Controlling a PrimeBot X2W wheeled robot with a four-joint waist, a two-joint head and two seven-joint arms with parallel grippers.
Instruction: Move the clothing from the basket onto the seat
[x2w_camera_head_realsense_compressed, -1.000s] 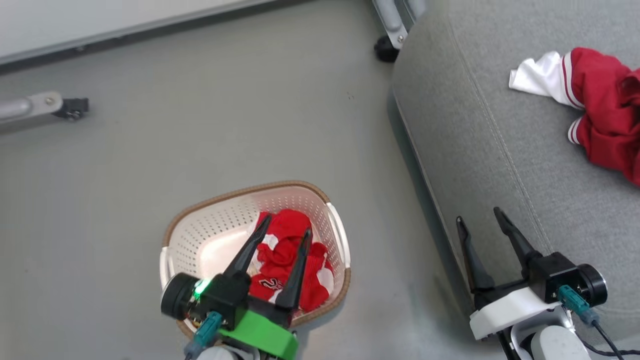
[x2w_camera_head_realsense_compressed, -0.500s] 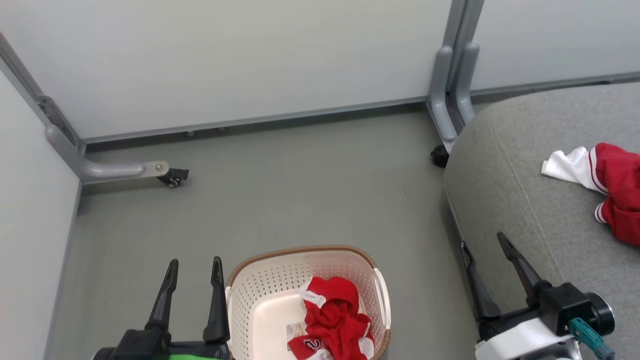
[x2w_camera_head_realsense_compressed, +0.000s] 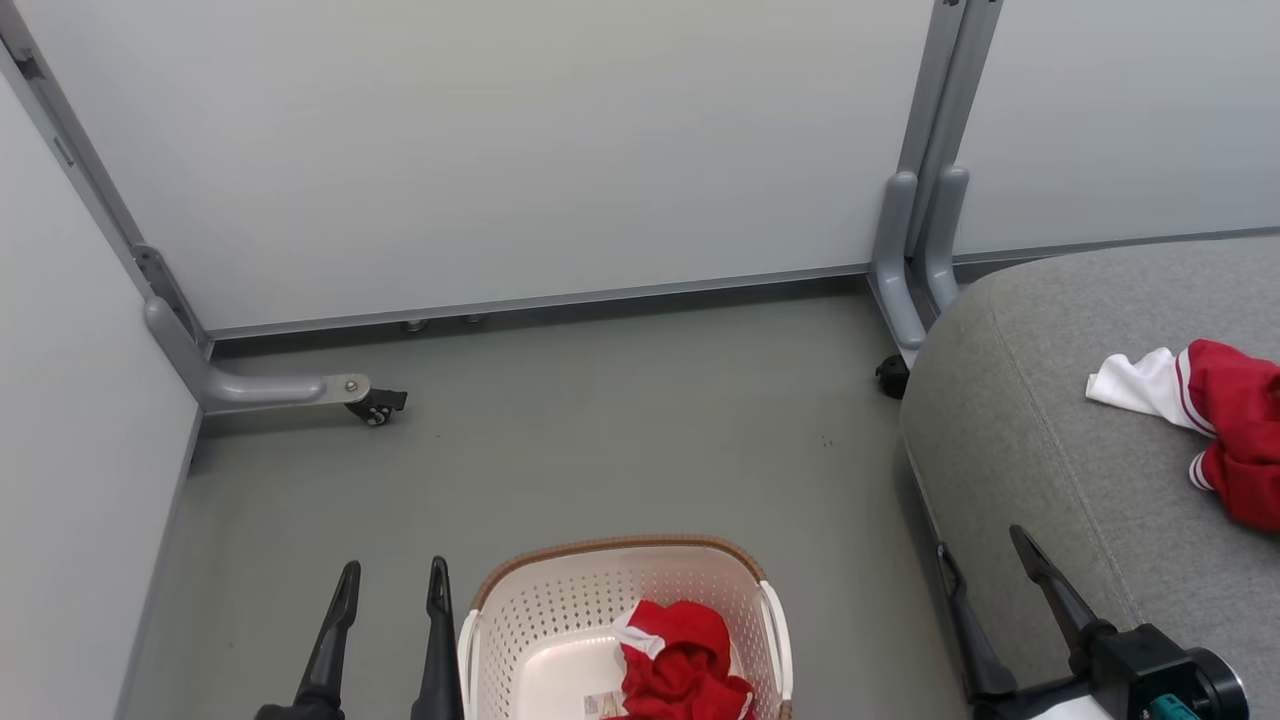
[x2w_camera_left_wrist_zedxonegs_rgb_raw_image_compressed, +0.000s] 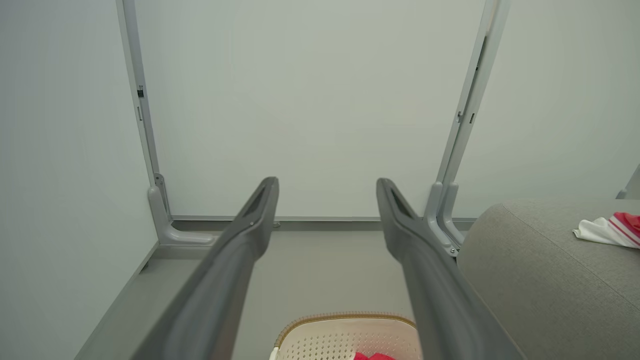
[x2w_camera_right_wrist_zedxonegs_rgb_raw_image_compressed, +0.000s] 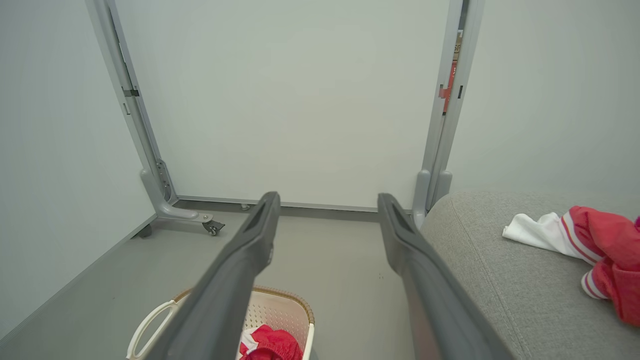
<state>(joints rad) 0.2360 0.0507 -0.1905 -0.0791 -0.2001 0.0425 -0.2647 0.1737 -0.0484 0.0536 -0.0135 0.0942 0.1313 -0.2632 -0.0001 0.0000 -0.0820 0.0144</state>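
— How was the left claw (x2w_camera_head_realsense_compressed: 393, 568) found?
— It was seen spread wide and empty, held over the floor (x2w_camera_head_realsense_compressed: 600, 450) just left of the basket (x2w_camera_head_realsense_compressed: 620, 545), not above it.
— What trouble could be expected there?
— The rim would have to be crossed. If the claw were brought in too low, the rim could be struck and the light basket shoved or tipped.
— And the clothing inside?
— One red garment (x2w_camera_head_realsense_compressed: 680, 655) was seen bunched in the right half of the basket, close to the white handle (x2w_camera_head_realsense_compressed: 778, 640). The fabric was judged thin and slippery. If only a loose fold were pinched, it could be dropped during the lift, and a tip of the claw could be caught in the holes of the wall.
— The right claw (x2w_camera_head_realsense_compressed: 980, 542)?
— It was seen spread and empty too, at the left edge of the seat (x2w_camera_head_realsense_compressed: 1040, 420). Were it swung carelessly, the cushion could be knocked.
— And further right?
— The other garment (x2w_camera_head_realsense_compressed: 1235, 440) was seen lying on the seat already, well apart from the basket. If the next one were let go too near the rounded edge, it could be lost to the floor.
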